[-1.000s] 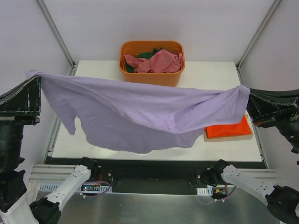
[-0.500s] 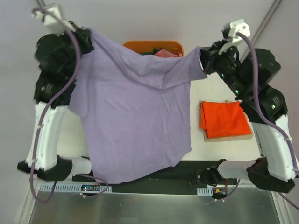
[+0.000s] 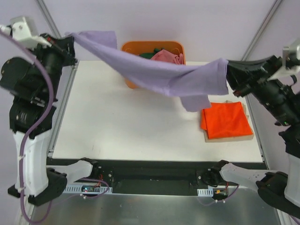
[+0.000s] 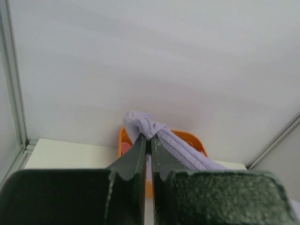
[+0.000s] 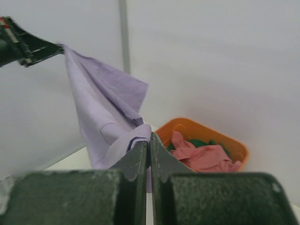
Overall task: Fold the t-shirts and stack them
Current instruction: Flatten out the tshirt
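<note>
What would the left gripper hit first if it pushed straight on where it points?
Apart from the shirt it grips, the left gripper aims above the tub; the back wall probably comes first. Depth is unclear.

white table (image 3: 117,122), orange tub (image 3: 136,45), perhaps a board (image 3: 229,138)

My right gripper (image 5: 149,140) has both fingers pressed flat together on a bunched edge of the lavender t-shirt (image 5: 101,108). From there the cloth stretches up and to the left to the left gripper (image 5: 52,46) (only its dark tip shows, in the top corner), which pinches the far end. Beyond my fingers, to the right, sits the orange tub (image 5: 192,124). A dusty pink t-shirt (image 5: 201,158) lies crumpled inside it, with a bit of dark green t-shirt (image 5: 200,142) behind.
</note>
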`<state>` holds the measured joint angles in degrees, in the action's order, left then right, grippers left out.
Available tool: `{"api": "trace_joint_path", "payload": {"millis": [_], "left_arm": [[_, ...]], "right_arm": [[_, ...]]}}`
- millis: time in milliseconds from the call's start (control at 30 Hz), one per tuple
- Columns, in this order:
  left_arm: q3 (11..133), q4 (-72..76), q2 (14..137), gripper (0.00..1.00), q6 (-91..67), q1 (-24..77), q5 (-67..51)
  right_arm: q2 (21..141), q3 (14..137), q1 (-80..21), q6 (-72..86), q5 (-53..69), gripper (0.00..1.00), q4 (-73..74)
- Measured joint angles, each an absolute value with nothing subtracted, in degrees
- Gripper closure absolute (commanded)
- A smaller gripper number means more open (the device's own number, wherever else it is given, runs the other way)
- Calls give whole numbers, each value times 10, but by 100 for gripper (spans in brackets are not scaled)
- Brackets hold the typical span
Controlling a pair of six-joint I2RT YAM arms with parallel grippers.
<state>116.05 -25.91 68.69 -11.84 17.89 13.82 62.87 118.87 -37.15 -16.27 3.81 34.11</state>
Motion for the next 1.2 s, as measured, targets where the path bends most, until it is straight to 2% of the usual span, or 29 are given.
{"api": "trace_joint_path", "payload": {"millis": [100, 133, 233, 267, 300, 333, 367, 400, 433, 467, 500, 533, 567, 633, 667, 767, 800, 1000, 1200], "left_arm": [[1070, -236, 607, 100, -116, 172, 154], [1024, -224, 579, 97, -115, 164, 166], [876, -181, 532, 99, -115, 138, 216], [825, -176, 528, 94, -122, 129, 234], [790, -176, 531, 80, -132, 118, 245], [751, -178, 536, 60, -148, 103, 254], [712, -180, 546, 47, -166, 87, 263], [678, -184, 557, 24, -180, 70, 267], [647, -195, 568, 12, -198, 53, 274], [626, -209, 578, 5, -210, 35, 278], [617, -228, 587, 1, -223, 19, 284], [617, -243, 595, 1, -233, 7, 293], [622, -255, 603, 1, -246, -6, 303], [639, -277, 615, 1, -264, -24, 317], [645, -282, 618, 1, -267, -27, 317], [653, -289, 618, 1, -286, -27, 292], [653, -293, 618, 1, -295, -27, 272], [600, -279, 613, 1, -350, -26, 81], [429, -248, 629, 1, -380, 3, -69]], "right_arm": [[587, 1137, -374, -130, 117, 99, 328], [575, 1103, -380, -115, 148, 99, 313], [552, 939, -450, -63, 222, 99, 231], [560, 879, -485, -44, 236, 98, 207], [577, 829, -517, -32, 244, 96, 190], [604, 795, -545, -20, 251, 93, 181], [648, 768, -576, -1, 258, 88, 171], [702, 755, -599, 16, 265, 83, 159], [753, 755, -612, 29, 276, 76, 156], [814, 760, -622, 41, 291, 61, 151], [868, 770, -629, 49, 305, 53, 156], [905, 780, -631, 56, 312, 41, 165], [943, 798, -631, 53, 320, 34, 183], [969, 818, -628, 46, 322, 24, 205], [968, 822, -626, 44, 320, 16, 214], [931, 825, -611, 30, 302, 2, 216], [907, 816, -599, 27, 294, 4, 212], [773, 709, -480, 25, 202, 4, 197], [803, 625, -357, 25, 105, 4, 203]]}}
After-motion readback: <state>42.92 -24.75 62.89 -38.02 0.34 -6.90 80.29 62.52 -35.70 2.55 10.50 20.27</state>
